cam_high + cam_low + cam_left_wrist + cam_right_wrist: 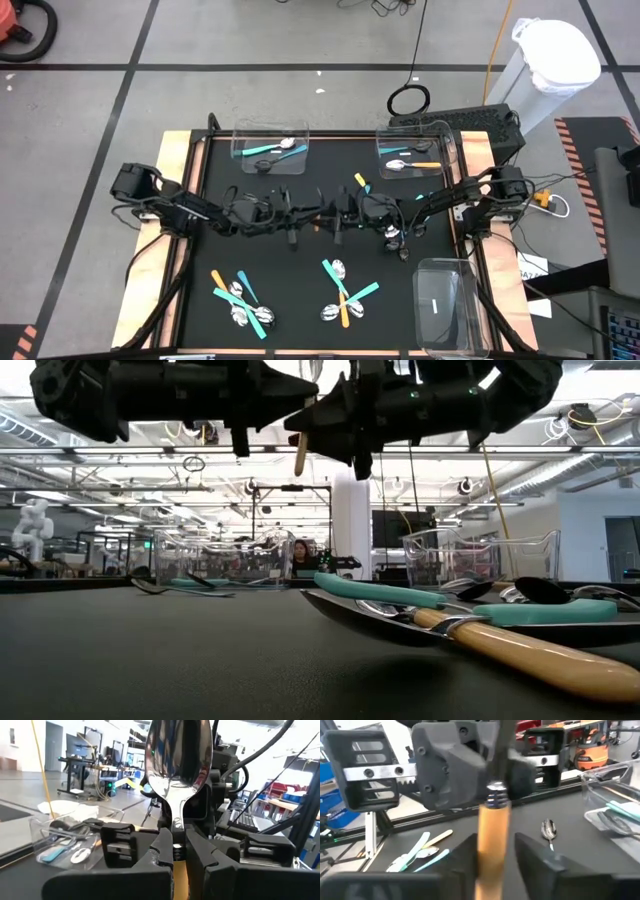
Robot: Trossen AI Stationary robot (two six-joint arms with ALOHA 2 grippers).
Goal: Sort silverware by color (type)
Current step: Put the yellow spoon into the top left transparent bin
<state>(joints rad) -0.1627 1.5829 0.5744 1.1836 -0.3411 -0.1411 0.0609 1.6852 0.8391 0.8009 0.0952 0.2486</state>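
Mid-handover above the counter [200, 200] centre: both arms meet on one orange-handled spoon [177, 765]. Left gripper [173, 851] is clenched on its neck, bowl upright. Right gripper [495, 857] straddles the orange handle, fingers apart, not yet clamped. Judged next: right closes, left lets go, then spoon goes to the far-right bin [415, 150] holding an orange piece. Other silverware lies in two near piles [240, 300].

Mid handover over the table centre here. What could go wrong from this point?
The left hand pinches the orange-handled spoon at its slick metal neck; it could swivel or slip. The right hand looks open around the handle; if the left lets go before it closes, the spoon drops onto the table.
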